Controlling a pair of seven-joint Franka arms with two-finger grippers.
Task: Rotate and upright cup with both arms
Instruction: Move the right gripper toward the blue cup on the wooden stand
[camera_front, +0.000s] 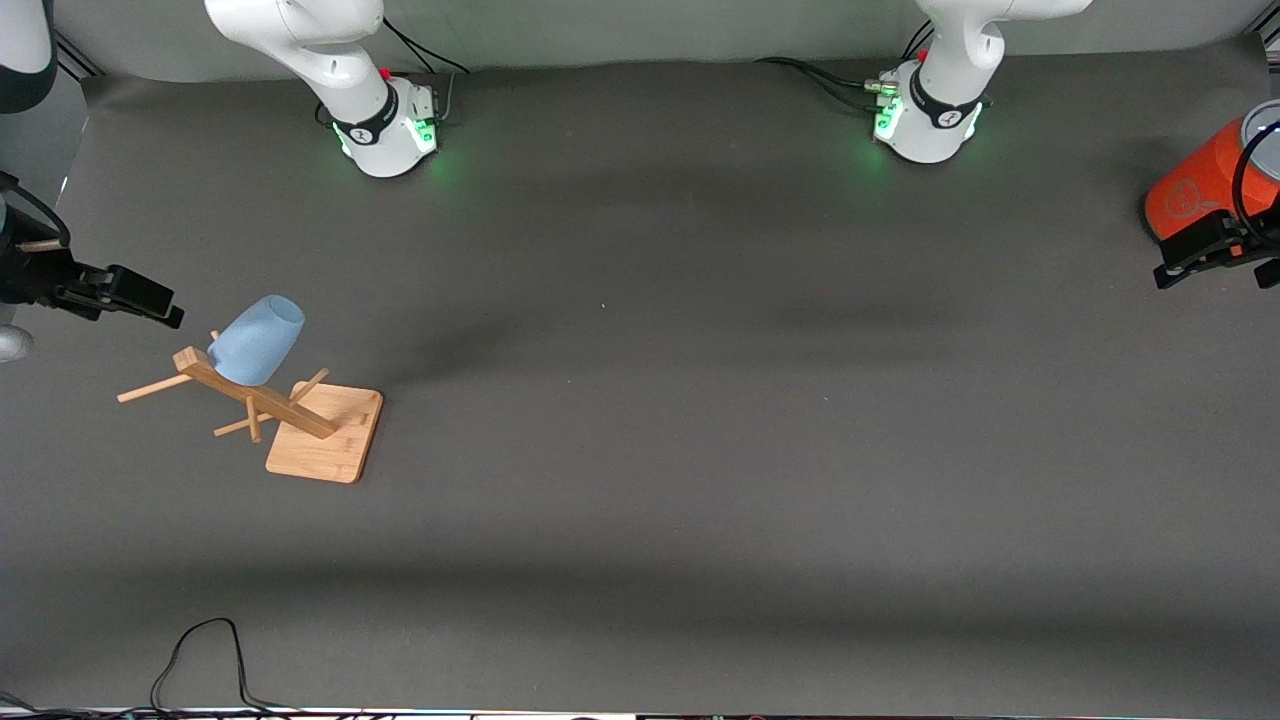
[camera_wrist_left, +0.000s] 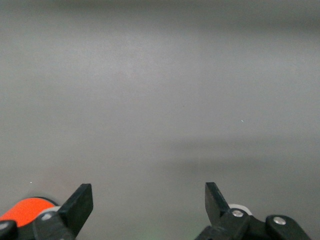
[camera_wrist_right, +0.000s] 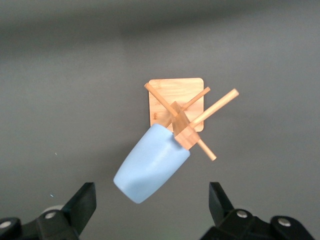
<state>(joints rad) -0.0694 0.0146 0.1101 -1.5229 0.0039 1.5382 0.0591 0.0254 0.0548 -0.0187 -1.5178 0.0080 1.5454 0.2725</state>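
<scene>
Wooden rack (camera_front: 290, 410) is topped by inverted cup (camera_front: 257, 340); right tool (camera_front: 130, 297), spread wide, is poised nearby; left tool (camera_wrist_left: 149, 205), wide, waits beside can (camera_front: 1205, 180). Grasping is next.

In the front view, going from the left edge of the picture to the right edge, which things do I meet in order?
Right hand → cup hung on the wooden rack → right arm's base → left arm's base → orange can, with the left hand just in front of it.
</scene>
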